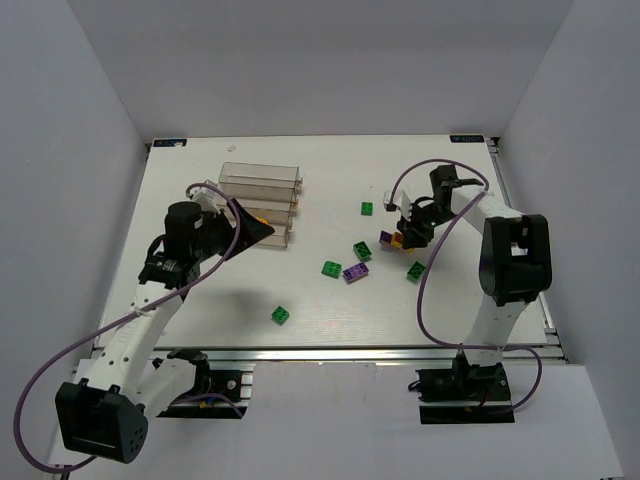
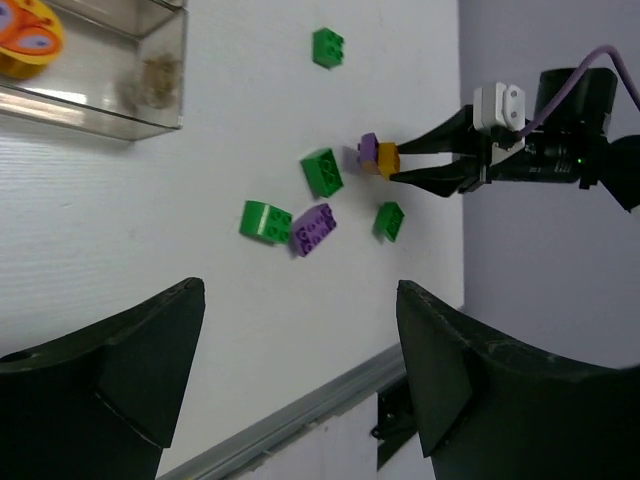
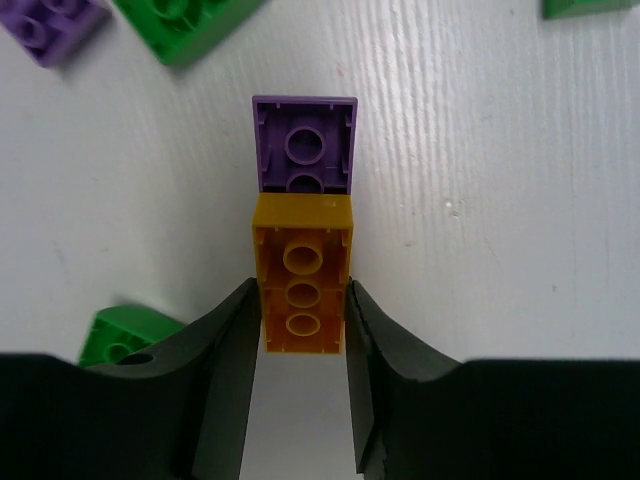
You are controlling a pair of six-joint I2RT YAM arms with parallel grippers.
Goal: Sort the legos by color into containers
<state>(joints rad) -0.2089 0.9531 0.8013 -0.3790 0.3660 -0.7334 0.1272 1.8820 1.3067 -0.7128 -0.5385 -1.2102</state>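
An orange-yellow lego (image 3: pixel 302 285) is held underside up just above the table, end to end with a purple lego (image 3: pixel 304 145). My right gripper (image 3: pixel 301 290) is shut on the orange-yellow one, a finger pressed on each long side. The same pair shows in the top view as orange-yellow lego (image 1: pixel 399 241) and purple lego (image 1: pixel 386 238). Loose green legos (image 1: pixel 361 250) and one more purple lego (image 1: pixel 354 272) are scattered mid-table. The clear containers (image 1: pixel 262 195) stand at the back left. My left gripper (image 2: pixel 300 288) hangs open and empty just in front of them.
A lone green lego (image 1: pixel 281 314) lies near the front edge of the table. Another green one (image 1: pixel 368 208) sits farther back, and one (image 1: pixel 415 271) beside the right arm. An orange item (image 2: pixel 25 40) lies inside a container (image 2: pixel 120 100).
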